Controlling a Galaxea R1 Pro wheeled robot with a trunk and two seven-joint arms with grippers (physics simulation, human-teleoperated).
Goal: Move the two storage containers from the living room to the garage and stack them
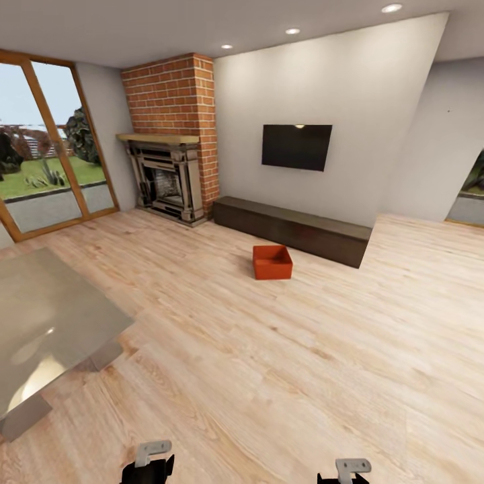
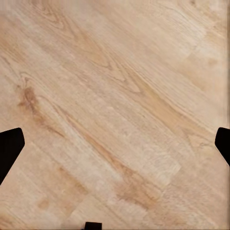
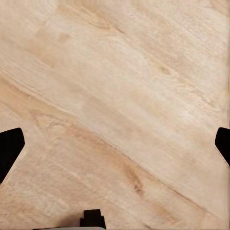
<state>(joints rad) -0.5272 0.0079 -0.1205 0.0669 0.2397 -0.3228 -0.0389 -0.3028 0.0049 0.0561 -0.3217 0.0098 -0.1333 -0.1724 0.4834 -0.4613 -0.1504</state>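
Orange-red container (image 1: 272, 261), apparently unlabelled, near bench (image 1: 293, 230).

No readable text, labels or numbers anywhere (walls, floor and furniture alike).

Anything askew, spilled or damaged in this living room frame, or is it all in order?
Nothing looks spilled or damaged. One orange-red bin sits upright on the wood floor in front of the long dark bench, slightly turned relative to it. Both wrist views show bare planks.
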